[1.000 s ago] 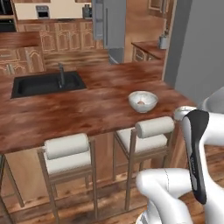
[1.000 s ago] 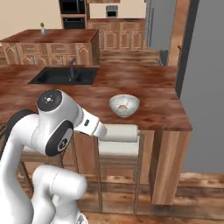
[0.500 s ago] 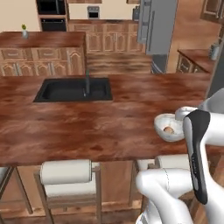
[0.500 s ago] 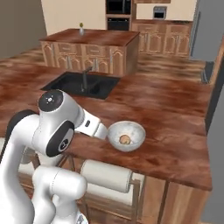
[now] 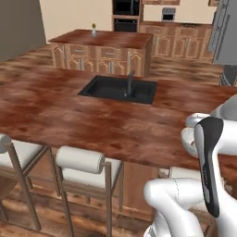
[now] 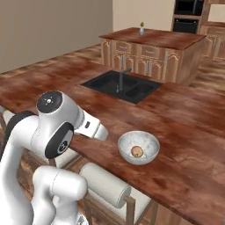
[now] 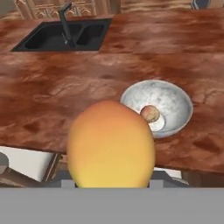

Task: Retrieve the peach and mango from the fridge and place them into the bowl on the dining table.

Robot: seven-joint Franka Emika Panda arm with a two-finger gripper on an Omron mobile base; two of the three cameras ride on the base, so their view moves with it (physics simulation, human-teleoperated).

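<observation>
The yellow-orange mango [image 7: 110,144] looms large at the bottom of the hand view, with my gripper [image 7: 110,180] shut on it and its fingertips hidden behind the fruit. Just beyond it the speckled grey-white bowl [image 7: 175,103] stands near the front edge of the dining table [image 7: 65,87], the reddish peach [image 7: 150,113] lying inside. The right base view has the bowl [image 6: 127,143] with the peach [image 6: 137,151] just right of my arm. In the left base view the arm hides most of the bowl [image 5: 187,139]. The grey fridge [image 5: 226,32] stands far back right.
A black sink [image 6: 125,85] with a tap is set in the table behind the bowl. Cushioned stools [image 5: 81,159] stand against the table's near edge. A smaller wooden island [image 5: 102,39] with a vase sits beyond.
The whole picture has swung in both base views, so the base has moved; the bowl now lies closer in front of the arm. The mango stays in the grip.
</observation>
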